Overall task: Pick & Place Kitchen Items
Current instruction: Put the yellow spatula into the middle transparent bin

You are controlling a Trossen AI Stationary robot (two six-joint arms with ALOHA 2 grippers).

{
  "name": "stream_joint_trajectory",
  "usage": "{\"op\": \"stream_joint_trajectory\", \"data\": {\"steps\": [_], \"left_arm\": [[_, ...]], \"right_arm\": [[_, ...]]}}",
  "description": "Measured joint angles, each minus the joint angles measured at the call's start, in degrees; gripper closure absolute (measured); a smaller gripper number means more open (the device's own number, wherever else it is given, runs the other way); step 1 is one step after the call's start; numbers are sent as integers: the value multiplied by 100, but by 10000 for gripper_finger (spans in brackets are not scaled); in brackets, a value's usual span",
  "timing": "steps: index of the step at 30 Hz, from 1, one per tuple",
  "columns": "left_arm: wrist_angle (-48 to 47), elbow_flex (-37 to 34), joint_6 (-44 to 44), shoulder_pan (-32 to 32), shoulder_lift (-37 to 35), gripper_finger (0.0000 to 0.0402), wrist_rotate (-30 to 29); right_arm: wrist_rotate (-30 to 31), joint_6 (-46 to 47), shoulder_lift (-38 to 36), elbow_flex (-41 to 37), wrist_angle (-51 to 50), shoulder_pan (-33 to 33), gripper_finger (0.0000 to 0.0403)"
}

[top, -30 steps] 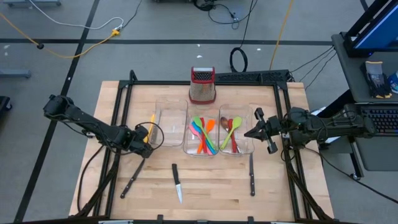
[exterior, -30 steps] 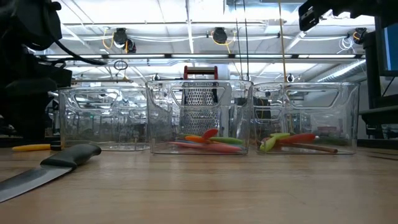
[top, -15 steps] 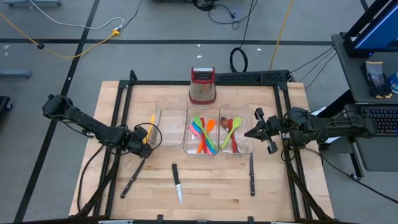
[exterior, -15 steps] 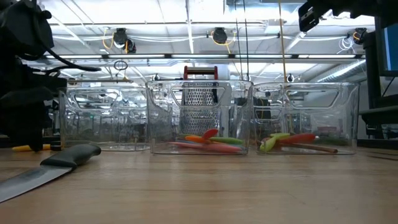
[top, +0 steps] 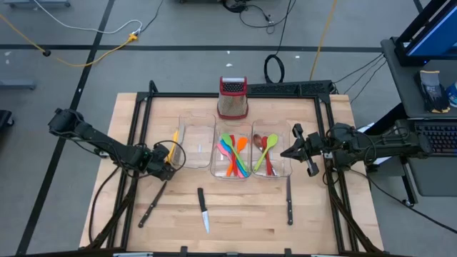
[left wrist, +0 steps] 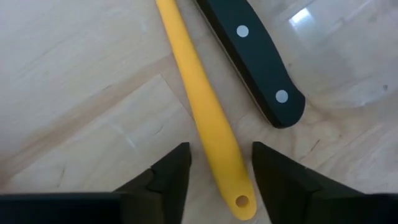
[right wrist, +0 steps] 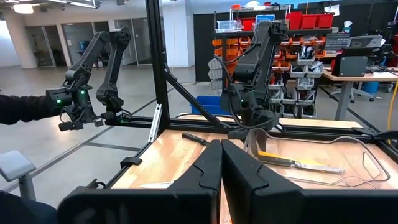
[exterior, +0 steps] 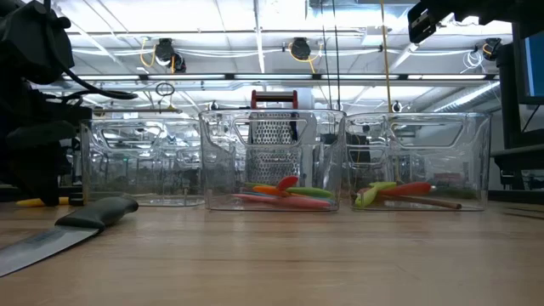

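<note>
As L gripper (left wrist: 214,168) has dropped lower since prev frame, jaws apart astride yellow spatula (left wrist: 205,118) at table's (top: 250,214) left edge; R gripper (top: 291,151) shut. Count: 4 knives, 3 bins.

matt yellow plastic spatula (left wrist: 208,118); wood table (left wrist: 81,74)

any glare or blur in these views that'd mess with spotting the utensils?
Low view: ceiling lights reflect across the clear bins, veiling the spoons inside; the near knife is soft. Left wrist view: a bright glare patch on the bin base, but the yellow utensil is crisp. High view: evenly lit, utensils small.
</note>
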Motion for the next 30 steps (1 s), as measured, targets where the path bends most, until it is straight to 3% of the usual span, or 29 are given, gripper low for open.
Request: {"op": "stream_joint_trajectory", "data": {"steps": [14, 30], "left_arm": [[-218, 85, -693, 0, 20, 355, 83], [-627, 406, -2383, -87, 25, 357, 504]], "right_arm": [[-1, 1, -1, 0, 0, 0, 401], [-2, 1, -2, 2, 0, 2, 401]]}}
